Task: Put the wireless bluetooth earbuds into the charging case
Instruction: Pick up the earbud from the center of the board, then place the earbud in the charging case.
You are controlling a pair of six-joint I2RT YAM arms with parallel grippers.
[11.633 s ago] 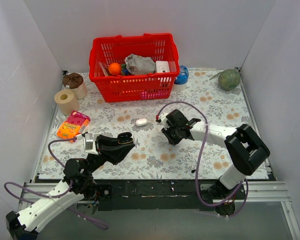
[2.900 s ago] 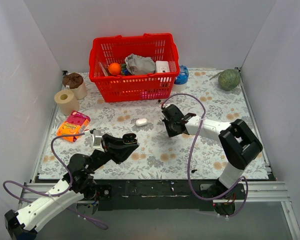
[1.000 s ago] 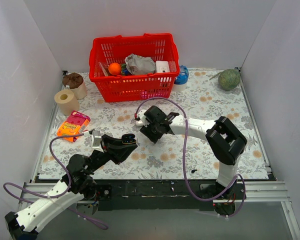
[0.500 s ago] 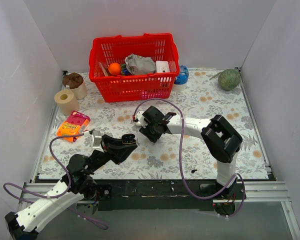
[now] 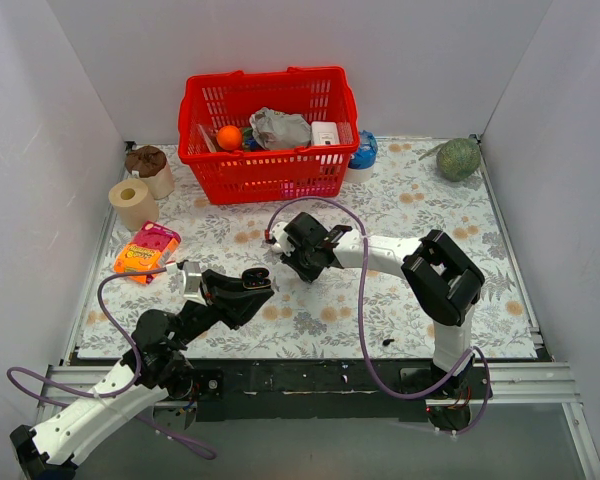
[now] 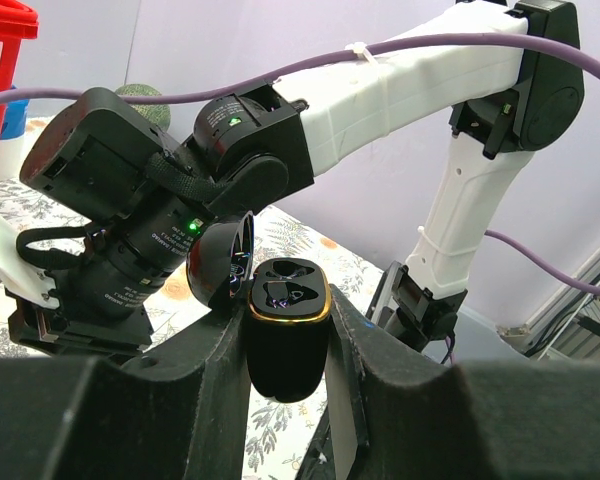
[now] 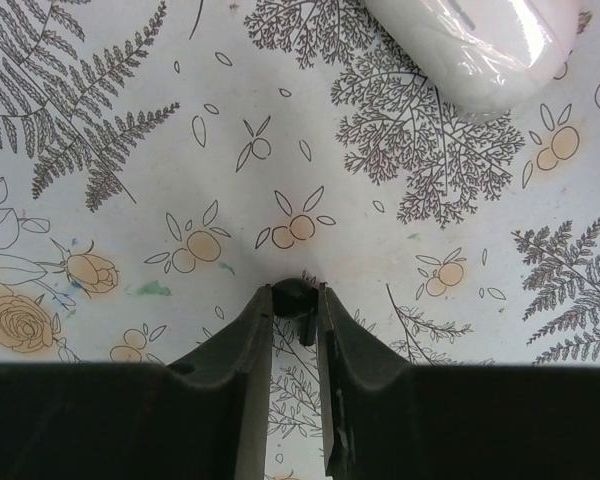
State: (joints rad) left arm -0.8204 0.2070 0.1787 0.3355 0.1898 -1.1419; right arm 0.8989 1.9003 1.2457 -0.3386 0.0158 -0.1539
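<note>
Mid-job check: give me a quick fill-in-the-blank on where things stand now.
The left gripper holds the case with its lid ___.
The right gripper pinches one black ___.
The orange lies in the ___ basket.
Missing: open; earbud; red.

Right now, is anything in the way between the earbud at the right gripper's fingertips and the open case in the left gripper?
Nothing visible. The right gripper grips the earbud on bare cloth; the charging case, clamped in the left gripper, has its lid swung back and its pockets exposed.
</note>
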